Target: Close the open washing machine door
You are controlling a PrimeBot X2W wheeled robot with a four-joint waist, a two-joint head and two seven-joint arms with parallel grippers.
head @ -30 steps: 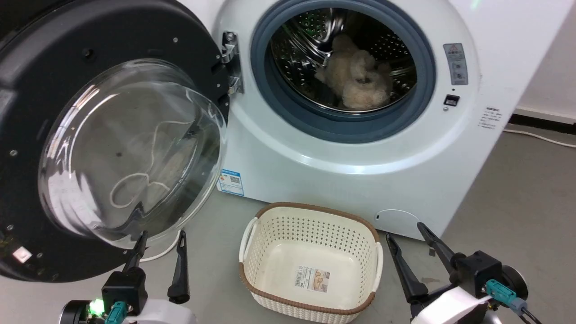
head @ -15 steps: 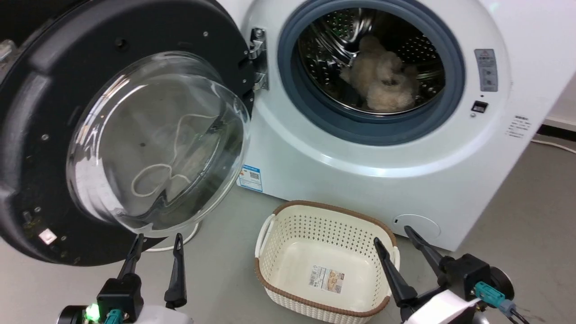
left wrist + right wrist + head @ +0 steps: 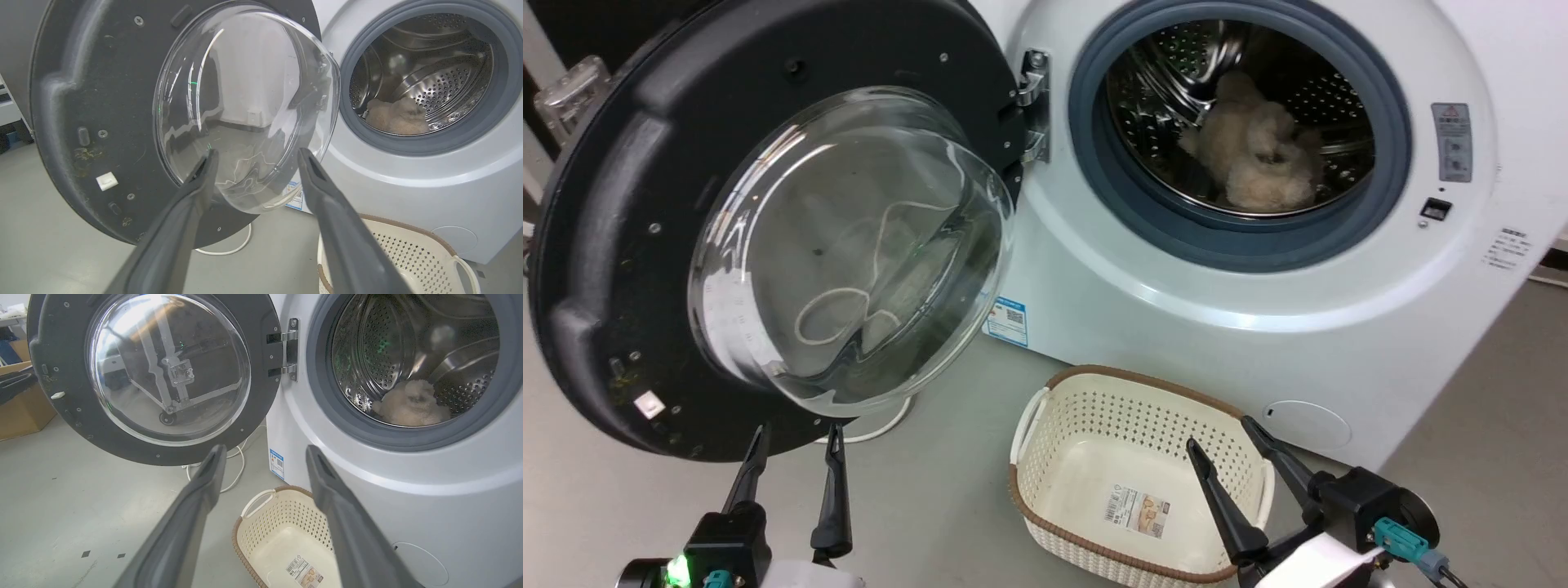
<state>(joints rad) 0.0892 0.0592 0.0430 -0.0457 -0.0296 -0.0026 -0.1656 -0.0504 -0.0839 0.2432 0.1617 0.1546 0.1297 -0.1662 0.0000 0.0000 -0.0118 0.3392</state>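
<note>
- The washing machine door (image 3: pixel 792 245) is standing wide open, swung out to the left of the washing machine (image 3: pixel 1176 310).
- The door is hanging from the metal hinge (image 3: pixel 1033 106) at the left side of the porthole, with its black frame raised clear of the floor (image 3: pixel 947 506).
- The door's clear glass bowl is bulging toward the robot.
- The grey gasket (image 3: pixel 1111 188) is ringing the uncovered porthole, and a beige fluffy item (image 3: pixel 1258 167) is lying at the bottom of the perforated steel drum (image 3: pixel 1160 98).
- The left pincer (image 3: pixel 797 431) is hovering near the door's lower edge. Its fingers are standing apart, pointing up at the glass bowl and gripping nothing.
- The right pincer (image 3: pixel 1218 433) is hovering over the right side of the cream basket (image 3: pixel 1131 376). Its fingers are standing apart and gripping nothing.
- The basket is sitting upright on the floor just in front of the machine, with a printed label showing on its bottom.
- A white cable (image 3: pixel 882 425) is lying on the floor beneath the door.
- A blue sticker (image 3: pixel 1006 321) is showing at the machine's lower left front.
</note>
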